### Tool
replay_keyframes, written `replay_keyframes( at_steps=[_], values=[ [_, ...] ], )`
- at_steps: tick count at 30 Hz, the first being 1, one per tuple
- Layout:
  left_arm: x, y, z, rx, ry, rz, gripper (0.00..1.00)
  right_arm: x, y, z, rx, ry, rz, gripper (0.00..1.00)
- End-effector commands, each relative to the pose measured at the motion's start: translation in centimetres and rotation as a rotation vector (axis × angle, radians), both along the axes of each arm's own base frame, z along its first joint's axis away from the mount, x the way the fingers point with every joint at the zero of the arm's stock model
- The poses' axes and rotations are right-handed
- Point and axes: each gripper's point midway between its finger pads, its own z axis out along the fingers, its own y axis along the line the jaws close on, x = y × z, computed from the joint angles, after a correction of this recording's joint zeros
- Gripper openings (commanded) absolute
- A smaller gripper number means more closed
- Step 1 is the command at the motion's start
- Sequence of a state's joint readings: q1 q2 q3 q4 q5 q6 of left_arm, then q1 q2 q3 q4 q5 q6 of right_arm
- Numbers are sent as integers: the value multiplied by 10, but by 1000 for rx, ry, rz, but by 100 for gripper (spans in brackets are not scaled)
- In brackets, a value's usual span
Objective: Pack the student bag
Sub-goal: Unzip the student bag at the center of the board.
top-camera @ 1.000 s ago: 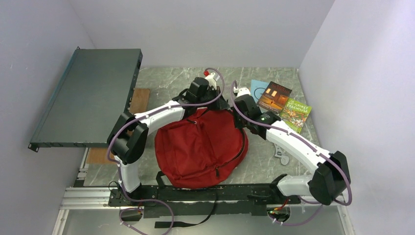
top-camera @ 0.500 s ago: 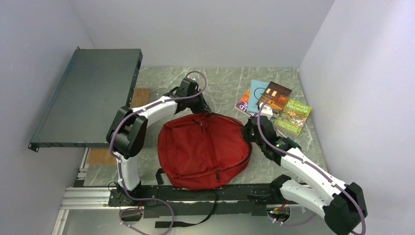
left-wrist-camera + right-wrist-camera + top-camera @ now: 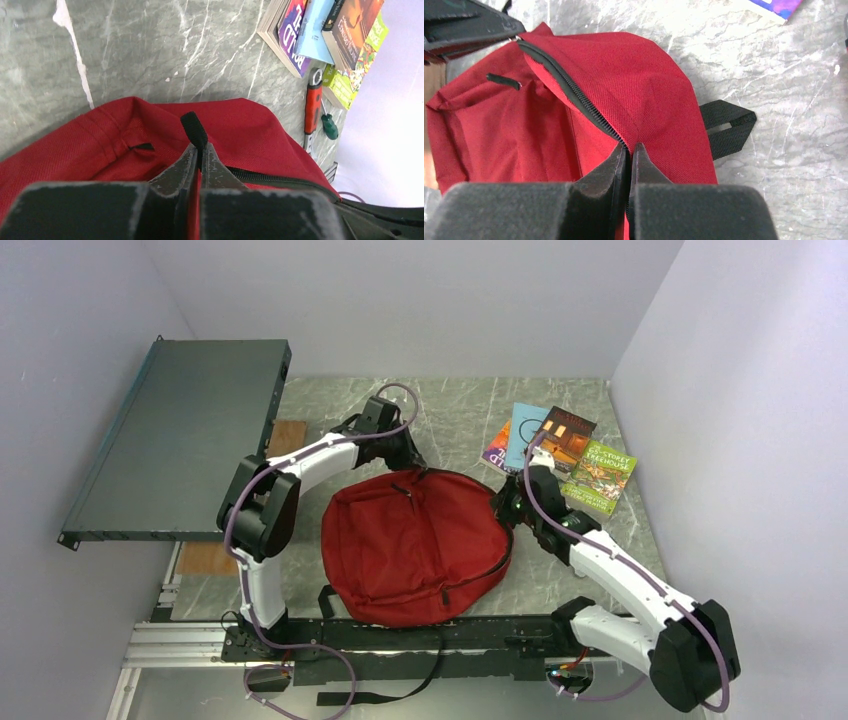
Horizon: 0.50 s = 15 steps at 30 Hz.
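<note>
- Grippers: L gripper (image 3: 199,150) pinched shut on black tab (image 3: 193,127) at far side of student bag (image 3: 415,545); R gripper (image 3: 629,150) clamped on bag fabric right at zipper (image 3: 569,91).
- Risk: tab's small, could slip out if L pulls hard. Soft fabric may bunch & jam zip, or whole bag drags instead of opening.
- Bag: flat betw both arms, top twd right, base twd left. Long axis approx left–right.

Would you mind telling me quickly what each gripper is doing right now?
Left gripper: closed, pinching the black pull tab on the student bag.
Right gripper: closed on the bag's zipper edge.
</note>
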State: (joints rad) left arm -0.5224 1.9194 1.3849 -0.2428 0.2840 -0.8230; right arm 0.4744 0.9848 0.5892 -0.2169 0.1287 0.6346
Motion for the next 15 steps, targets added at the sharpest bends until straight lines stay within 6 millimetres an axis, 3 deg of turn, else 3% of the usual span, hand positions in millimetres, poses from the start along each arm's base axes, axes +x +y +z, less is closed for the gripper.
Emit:
replay_keyframes(
  at_steps=[1,2,3,4,6,7,11,14,15],
  values=[
    [20,-4,30,-75,-103,-70,16,12,17,28,-19,-13,129,4],
    [18,-5,36,-90,-113,-89,31,10,18,27,-41,18,153,17],
    [15,-5,46,-102,-131,-111,46,5,20,27,-56,56,191,42],
    [11,-4,48,-100,-142,-131,68,1,19,29,-72,87,199,59],
    [2,4,68,-87,-200,-157,98,-11,8,32,-136,141,208,80],
    [-3,7,77,-83,-230,-163,99,-16,1,34,-173,166,196,86],
    [-41,7,108,-115,-313,-239,100,-35,-28,44,-252,217,102,88],
    [-80,-5,122,-165,-337,-312,97,-39,-27,48,-189,189,71,88],
    [-99,-12,120,-181,-338,-348,97,-40,-24,41,-167,187,85,88]
  ],
)
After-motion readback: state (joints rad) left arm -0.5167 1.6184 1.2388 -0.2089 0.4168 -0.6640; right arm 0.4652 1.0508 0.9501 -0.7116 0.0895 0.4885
